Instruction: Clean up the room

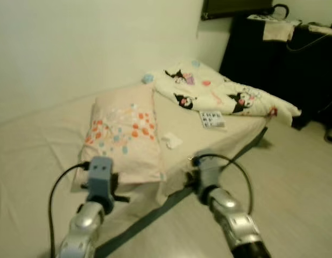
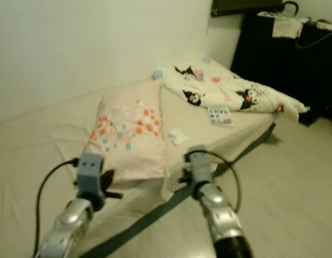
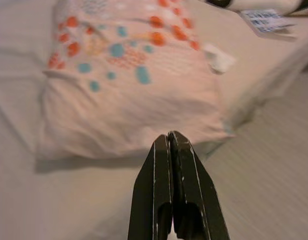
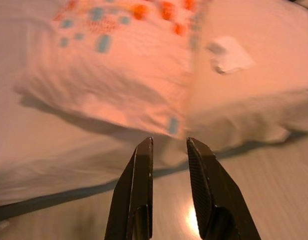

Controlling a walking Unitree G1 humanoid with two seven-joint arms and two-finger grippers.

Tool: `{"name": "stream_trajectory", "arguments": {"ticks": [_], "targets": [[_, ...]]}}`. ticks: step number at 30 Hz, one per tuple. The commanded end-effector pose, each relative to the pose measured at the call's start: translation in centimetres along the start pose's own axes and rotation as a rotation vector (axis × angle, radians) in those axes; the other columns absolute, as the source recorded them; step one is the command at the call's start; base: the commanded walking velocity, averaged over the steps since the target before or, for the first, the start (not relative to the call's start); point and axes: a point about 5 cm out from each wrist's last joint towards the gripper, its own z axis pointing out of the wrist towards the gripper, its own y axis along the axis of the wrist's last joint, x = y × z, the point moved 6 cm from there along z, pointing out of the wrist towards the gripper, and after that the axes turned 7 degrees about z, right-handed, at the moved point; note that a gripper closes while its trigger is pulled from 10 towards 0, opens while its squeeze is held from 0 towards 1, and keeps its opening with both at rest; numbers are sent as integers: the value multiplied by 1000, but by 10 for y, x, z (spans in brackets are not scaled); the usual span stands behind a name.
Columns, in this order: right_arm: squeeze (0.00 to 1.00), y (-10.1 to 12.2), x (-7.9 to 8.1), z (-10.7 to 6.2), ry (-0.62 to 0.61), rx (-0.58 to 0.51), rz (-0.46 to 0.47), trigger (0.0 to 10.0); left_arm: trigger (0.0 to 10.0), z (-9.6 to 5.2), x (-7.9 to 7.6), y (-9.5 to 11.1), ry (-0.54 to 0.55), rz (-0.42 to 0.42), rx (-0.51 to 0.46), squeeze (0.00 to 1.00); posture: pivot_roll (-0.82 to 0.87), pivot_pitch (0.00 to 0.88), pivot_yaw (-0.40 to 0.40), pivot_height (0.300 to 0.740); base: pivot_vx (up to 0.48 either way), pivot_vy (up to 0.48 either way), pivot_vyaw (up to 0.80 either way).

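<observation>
A pale pink pillow (image 1: 125,134) with orange and blue dots lies on the low bed (image 1: 36,150), its near end at the bed's edge. A crumpled white tissue (image 1: 171,141) sits just right of it. Farther back are a small printed booklet (image 1: 212,119) and a bunched white cartoon-print blanket (image 1: 225,94). My left gripper (image 3: 168,137) is shut, empty, held just short of the pillow's near end (image 3: 129,100). My right gripper (image 4: 168,143) is open with nothing between its fingers, over the bed's edge near the pillow's corner (image 4: 171,125), the tissue (image 4: 228,54) beyond.
A dark bed frame edge (image 1: 155,212) runs along the wooden floor (image 1: 295,177) on the right. A black cabinet (image 1: 284,59) with cloth and cables on top stands at the back right. A white wall (image 1: 74,43) borders the bed's far side.
</observation>
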Motion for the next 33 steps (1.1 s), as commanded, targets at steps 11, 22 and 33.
{"name": "stream_trajectory", "arguments": {"ticks": [11, 22, 33], "targets": [[0, -11, 2, -2, 58, 46, -39, 10000, 10000, 0, -4, -1, -7, -2, 0, 0, -73, 50, -42, 729, 392, 0, 800], [0, -17, 12, -3, 116, 66, -75, 10000, 10000, -5, 6, -6, 37, 18, 3, 0, -67, 45, -51, 729, 153, 0, 73], [0, -14, 12, -1, 126, 52, -68, 10000, 10000, -6, 8, -7, 35, 27, 4, 0, -66, 48, -45, 729, 0, 0, 0]]}}
